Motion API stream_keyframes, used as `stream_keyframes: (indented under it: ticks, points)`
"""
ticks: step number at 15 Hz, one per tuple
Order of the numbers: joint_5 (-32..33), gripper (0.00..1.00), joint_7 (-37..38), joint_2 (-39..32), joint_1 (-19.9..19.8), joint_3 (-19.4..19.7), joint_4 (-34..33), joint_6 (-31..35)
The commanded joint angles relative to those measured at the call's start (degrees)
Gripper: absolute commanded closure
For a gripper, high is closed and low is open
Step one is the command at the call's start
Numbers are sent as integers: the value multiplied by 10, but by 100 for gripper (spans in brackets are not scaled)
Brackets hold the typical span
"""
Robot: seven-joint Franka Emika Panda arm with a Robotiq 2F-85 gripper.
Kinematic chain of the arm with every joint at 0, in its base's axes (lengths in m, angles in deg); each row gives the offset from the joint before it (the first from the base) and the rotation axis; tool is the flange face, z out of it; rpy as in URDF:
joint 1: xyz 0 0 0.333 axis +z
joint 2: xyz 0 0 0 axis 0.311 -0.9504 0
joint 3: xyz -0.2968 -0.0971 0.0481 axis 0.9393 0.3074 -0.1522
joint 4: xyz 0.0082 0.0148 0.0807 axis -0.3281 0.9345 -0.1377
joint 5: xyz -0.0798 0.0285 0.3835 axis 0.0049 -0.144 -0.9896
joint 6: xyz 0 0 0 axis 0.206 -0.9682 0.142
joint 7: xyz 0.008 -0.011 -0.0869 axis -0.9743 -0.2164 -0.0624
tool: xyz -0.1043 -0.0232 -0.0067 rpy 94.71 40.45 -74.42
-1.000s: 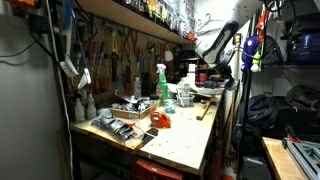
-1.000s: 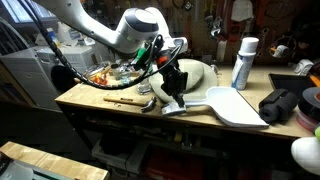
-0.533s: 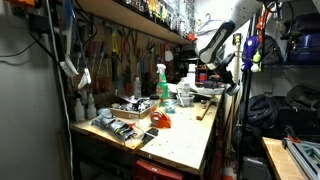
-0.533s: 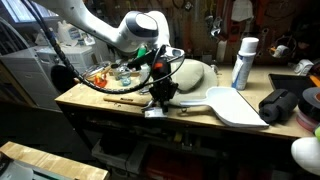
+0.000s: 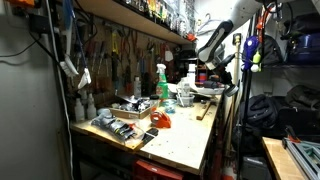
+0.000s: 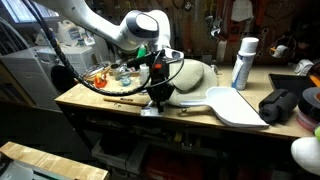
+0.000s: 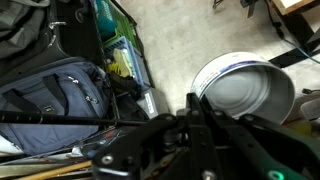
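Note:
My gripper (image 6: 157, 99) hangs tips-down at the front edge of the wooden workbench (image 6: 110, 108), its fingers pressed together. A small round tin hangs from the tips, held above the bench edge. A beige domed object (image 6: 192, 72) sits just behind the gripper and a white scoop-shaped tray (image 6: 236, 104) beside it. In the wrist view the shut fingers (image 7: 192, 102) point over the floor, with the round tin held at their tips. In an exterior view the gripper (image 5: 231, 84) is far back over the bench.
A wooden stick (image 6: 124, 99), a cluttered tray (image 6: 108, 73), a white can (image 6: 243, 62) and a black bag (image 6: 283, 105) lie on the bench. A green spray bottle (image 5: 161, 85) and an orange object (image 5: 161, 120) stand on it. A grey backpack (image 7: 55, 90) lies on a shelf.
My gripper has slid along the bench's front edge away from the white tray, and the small round tin held at its tips has moved with it.

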State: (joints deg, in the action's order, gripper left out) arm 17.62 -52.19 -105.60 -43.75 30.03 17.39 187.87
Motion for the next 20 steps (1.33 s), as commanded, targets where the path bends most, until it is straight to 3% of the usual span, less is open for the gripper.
stream_keyframes:
  ticks: [1, 8, 15, 20]
  points:
    - [-65, 99, -16, -8, -17, -18, -3, -3]
    - [-195, 99, -3, -22, -38, -27, -31, 62]
    - [-161, 99, 45, -52, -25, -9, -36, 119]
    - [-254, 99, 31, -60, -53, -35, -39, 121]
